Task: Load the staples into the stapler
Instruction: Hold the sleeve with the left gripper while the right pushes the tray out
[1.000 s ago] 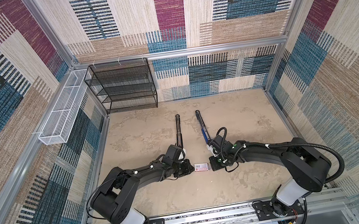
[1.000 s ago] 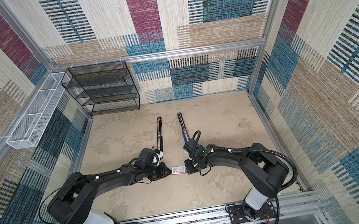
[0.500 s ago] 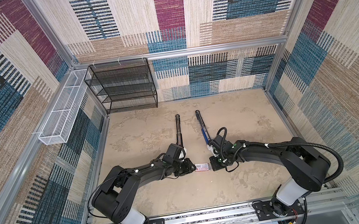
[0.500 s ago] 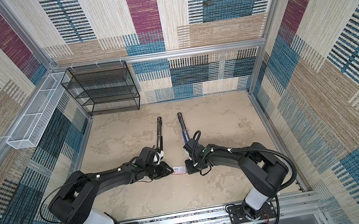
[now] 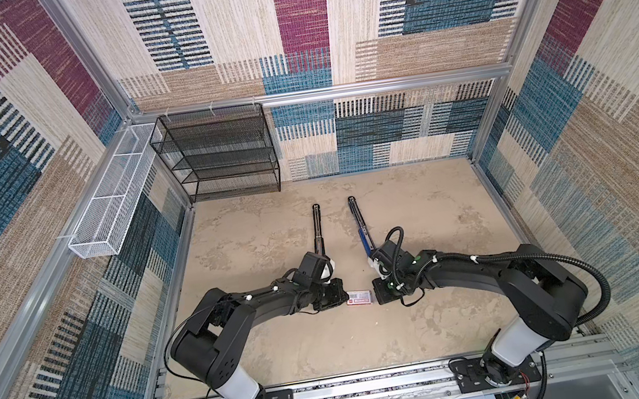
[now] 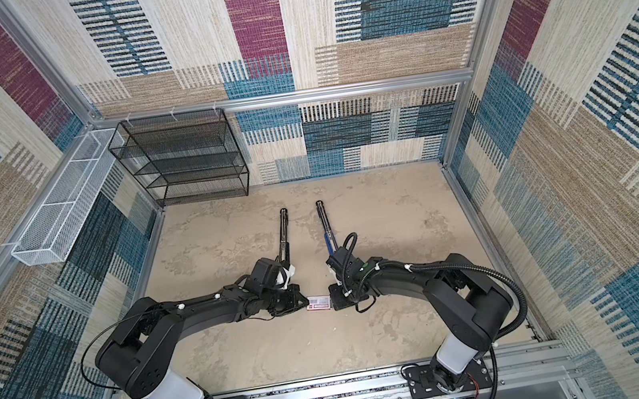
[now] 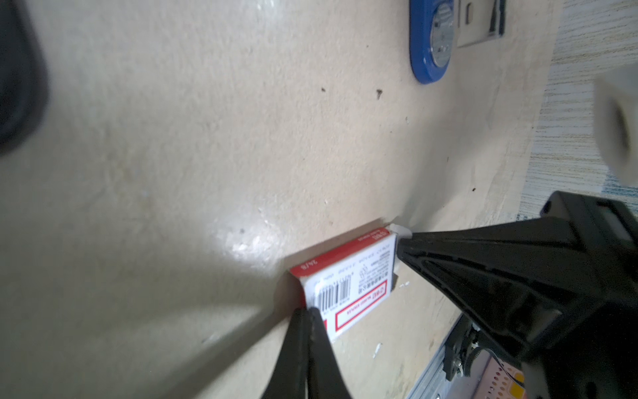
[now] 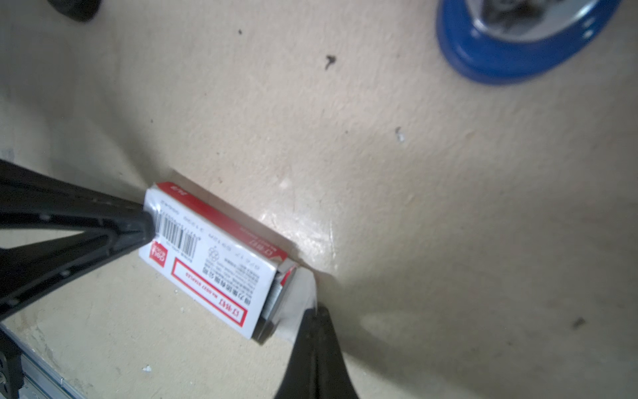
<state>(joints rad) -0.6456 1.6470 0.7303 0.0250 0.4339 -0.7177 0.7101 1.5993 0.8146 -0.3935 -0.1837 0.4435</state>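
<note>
A: Arm pose to be entered.

B: Both arms are seen stretched low over the tabletop [image 5: 328, 346] and bent inward at the elbow. The left arm [image 5: 264, 302] and the right arm [image 5: 465, 269] are pointed at each other across the middle, with the wrists held close to the surface.

A: Containers and contents?

B: The card box [image 8: 214, 262], white and red with a barcode, is laid flat on the tabletop between the two tools, printed face up. A white card flap is seen projecting a little from the end nearer the right arm. Grey staples [image 8: 272, 298] are visible in the gap there. A black mesh rack [image 5: 219, 155] is stood against the back wall, and a white wire basket [image 5: 108, 203] is hung on the left wall.

A: Tool state?

B: The left tool [image 7: 305, 312] is clenched, with its fingers pressed together. Its tip is set against the barcode end of the box. The right tool [image 8: 316, 311] is likewise clenched, and its tip is placed at the box's projecting flap. Whether that flap is pinched cannot be told. The stapler [image 8: 466, 58], blue-based, is laid on the tabletop beyond the box and apart from it.
</note>
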